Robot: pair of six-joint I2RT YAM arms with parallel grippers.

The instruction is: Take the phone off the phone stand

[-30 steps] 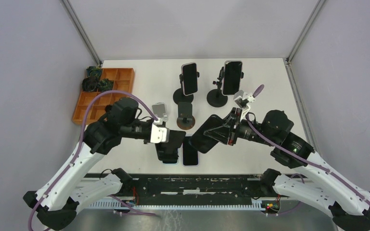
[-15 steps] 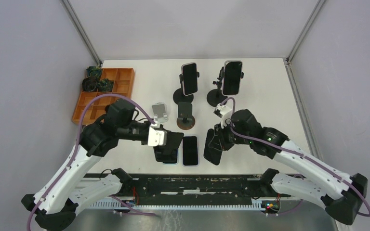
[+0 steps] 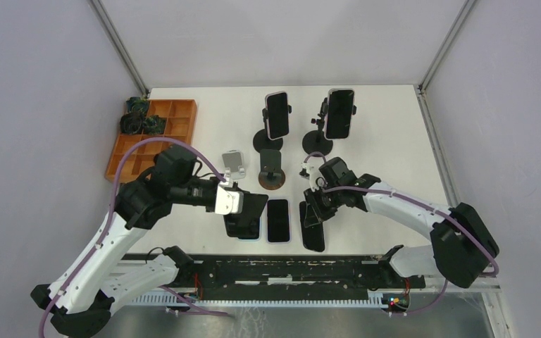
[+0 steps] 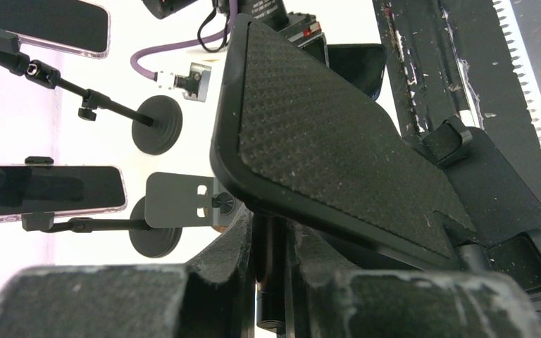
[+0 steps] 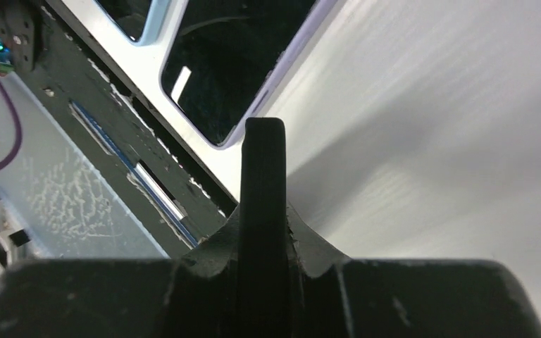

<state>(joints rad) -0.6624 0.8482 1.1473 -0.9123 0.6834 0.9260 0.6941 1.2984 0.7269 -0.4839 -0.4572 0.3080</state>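
**Change since a second ago.** The right arm has swung inward and down. Its phone (image 3: 312,227), earlier held high and tilted right of the empty stand (image 3: 271,172), is now low at the near edge of the table (image 3: 394,141), just right of the middle flat phone (image 3: 277,220). The left arm has barely shifted.

**Right gripper** (image 3: 315,209). Clenched on the phone.
- The top view shows the phone as a dark slab, about as wide as the flat phone beside it, and tilted.
- The wrist view shows the phone (image 5: 263,176) edge-on, a thin black bar with a rounded end, pinched between the fingers (image 5: 310,246).
- The wrist view also shows the flat phone's pale rim (image 5: 275,77) and the table passing beneath.
- No view shows whether the phone touches the table.

**Left gripper** (image 3: 246,206). Closed on a black slab (image 3: 255,204), above another flat phone (image 3: 243,230).
- The wrist view alone shows the slab's (image 4: 324,148) dimpled, textured face and rounded corners, and the fingers (image 4: 225,274) tight on a narrow dark part at its lower end.

**Rear stands.**
- Left stand (image 3: 266,139) and right stand (image 3: 317,144), both with black round bases, each carry a clamped phone.
- These phones (image 3: 277,115) (image 3: 340,113) have dark screens and pale rims.
- The left wrist view shows them sideways, along with the empty stand's grey plate (image 4: 179,201).

**Other.**
- Silver stand (image 3: 234,163), left of the empty stand.
- Orange tray (image 3: 158,134), at the far left.
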